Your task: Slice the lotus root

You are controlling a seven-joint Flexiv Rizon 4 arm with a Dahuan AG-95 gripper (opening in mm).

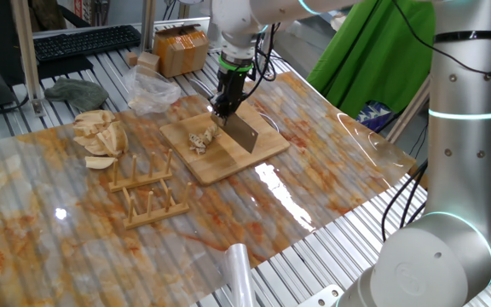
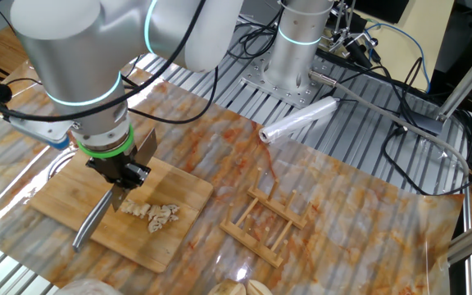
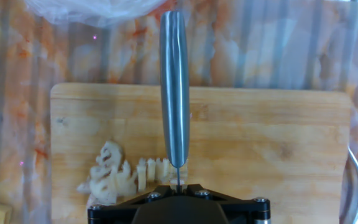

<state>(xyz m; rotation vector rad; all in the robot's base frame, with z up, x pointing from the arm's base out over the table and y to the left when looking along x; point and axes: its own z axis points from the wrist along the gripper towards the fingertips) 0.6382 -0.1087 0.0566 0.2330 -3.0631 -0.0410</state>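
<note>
The lotus root [image 3: 120, 177] lies on the cutting board [image 3: 278, 143], toward its near-left part in the hand view, and most of it is already cut: a loose cluster of pale slices, some fallen flat and showing their holes, with a short row of thin pieces standing on edge just beside the blade. The cleaver [image 1: 244, 132] is raised, its edge a little above the board right at the end of that row (from the hand view you only see the spine and the steel handle [image 3: 174, 87] running away from the camera). The gripper [image 2: 125, 174] is clamped tight on the cleaver and points straight down over the board. I'd say the slicing is near its end; I can't tell whether any uncut stub is left against the blade, since the knife hides that side. Beyond the board, on the marbled sheet, a wooden rack [image 1: 147, 196] stands well apart, a heap of pale wedges [image 1: 101, 135] sits further off, and a crumpled plastic bag [image 1: 152, 89] lies behind the board; none of these looks touched by the work
</note>
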